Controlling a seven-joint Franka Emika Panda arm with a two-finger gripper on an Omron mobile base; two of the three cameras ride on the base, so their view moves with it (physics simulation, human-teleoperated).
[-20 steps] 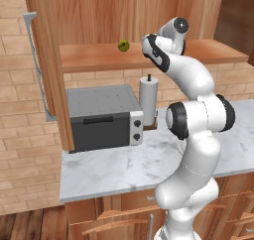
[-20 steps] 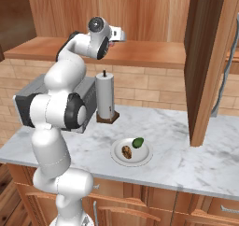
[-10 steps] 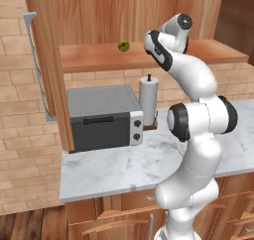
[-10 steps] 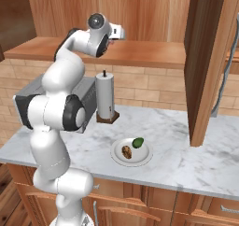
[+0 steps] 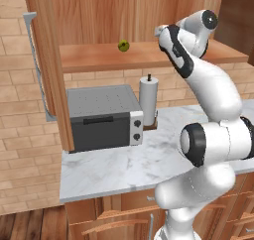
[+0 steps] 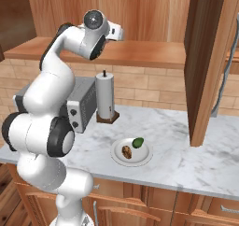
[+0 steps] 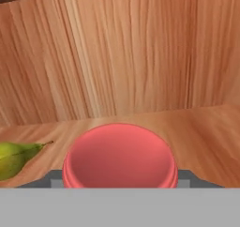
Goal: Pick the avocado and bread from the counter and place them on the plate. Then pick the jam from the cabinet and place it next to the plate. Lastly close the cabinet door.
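Jam [image 7: 120, 155] is dead centre ahead of the hand, held in the gripper, lifted off the cabinet [image 5: 149, 16] shelf, its pale red top right up against the camera at 6 o'clock in the hand view. Fingers [image 7: 120, 180] sit either side of it: grey tips just peek out at the jar's 9 and 3 o'clock edges. They stand partly open, about jar width. The pads are actually pressing on it, not just flanking it, so grip is confirmed.

Jar is squat and round, no long axis to line up with, so approach angle doesn't matter much. What matters is depth: the jar looks already between the fingers, with the cabinet back wall a little way behind it at 12 o'clock.

Green pear-like fruit [image 7: 14, 158] lies on the shelf just beside the jar at 9 o'clock, apart from it. From the left base view it sits left of the hand on the shelf.

Avocado [image 6: 137, 142] and bread [image 6: 126, 151] are on the plate [image 6: 144, 158] down on the desk [image 6: 186, 164], so that part looks done.

My read: next is carry the jar out of the cabinet and down toward the plate, keep clear of the fruit. Door is open.
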